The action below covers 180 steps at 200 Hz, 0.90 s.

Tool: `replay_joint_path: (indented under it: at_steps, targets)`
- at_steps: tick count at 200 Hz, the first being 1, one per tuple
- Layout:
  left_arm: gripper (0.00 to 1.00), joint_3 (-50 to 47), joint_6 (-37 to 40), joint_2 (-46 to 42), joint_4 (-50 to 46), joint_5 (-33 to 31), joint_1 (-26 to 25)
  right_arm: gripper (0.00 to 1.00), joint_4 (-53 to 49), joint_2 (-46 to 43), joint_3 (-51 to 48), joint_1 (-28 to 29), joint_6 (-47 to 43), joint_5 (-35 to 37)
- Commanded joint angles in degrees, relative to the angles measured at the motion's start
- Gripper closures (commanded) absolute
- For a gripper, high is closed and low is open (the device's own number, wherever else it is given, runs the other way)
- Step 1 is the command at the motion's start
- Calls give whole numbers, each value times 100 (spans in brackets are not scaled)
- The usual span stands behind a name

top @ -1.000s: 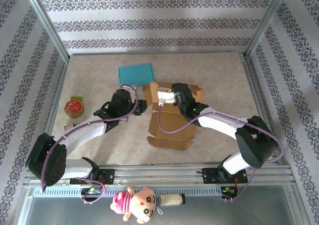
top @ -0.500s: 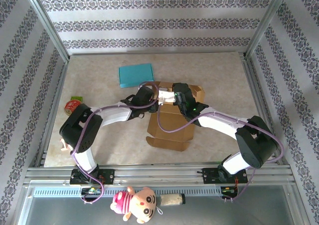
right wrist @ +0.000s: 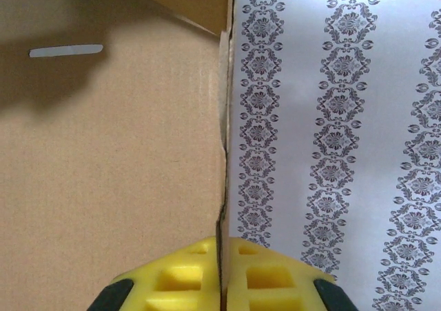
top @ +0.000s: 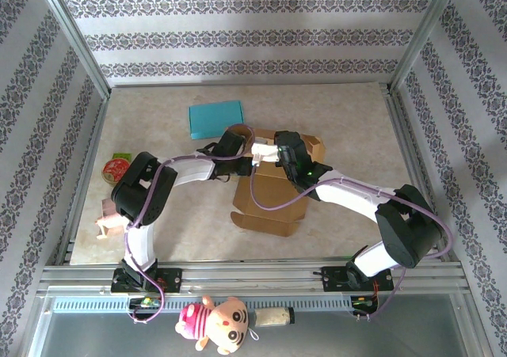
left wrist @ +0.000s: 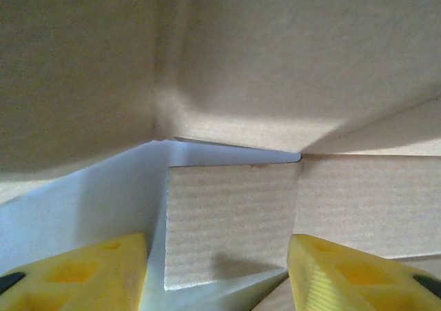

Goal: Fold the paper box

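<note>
The box (top: 273,191) sits near the middle of the table (top: 348,119), half formed, with its front panel lying flat toward the arms and its far walls raised. Both arms reach in to its far end.

The left gripper (left wrist: 217,276) is at the box's left rear corner. Its jaws stand well apart, one on either side of a short flap (left wrist: 231,225) inside the box, with a white surface beneath. It grips nothing.

The right gripper (right wrist: 222,273) is just beside it on the box's rear part. Its jaws are pressed together on the thin edge of a box wall, so the cardboard is pinched between them.

Behind the box, close to its left rear corner, lies a teal sheet (top: 215,118). A red tin (top: 117,169) sits at the table's left edge.
</note>
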Motion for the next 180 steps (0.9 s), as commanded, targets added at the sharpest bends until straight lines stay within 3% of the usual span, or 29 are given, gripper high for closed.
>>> replay_joint_path:
  at_steps: [1,30,76,104,153,180]
  targets:
    - [50,-61,35,195,327,776,-25,93,48,-97,106,3,177,-21]
    - [62,-251,89,-79,805,886,-22,93,48,-79,139,-4,182,10]
    - [69,-666,-127,-465,1883,1191,-53,93,46,-56,133,0,226,37]
    - [70,-741,-5,-457,2201,1202,-110,93,48,-66,106,4,228,28]
    - [69,-691,-379,41,2882,2007,-220,93,48,-67,115,-3,305,21]
    - [66,-675,-478,343,2756,1821,-229,93,44,-48,113,-3,321,28]
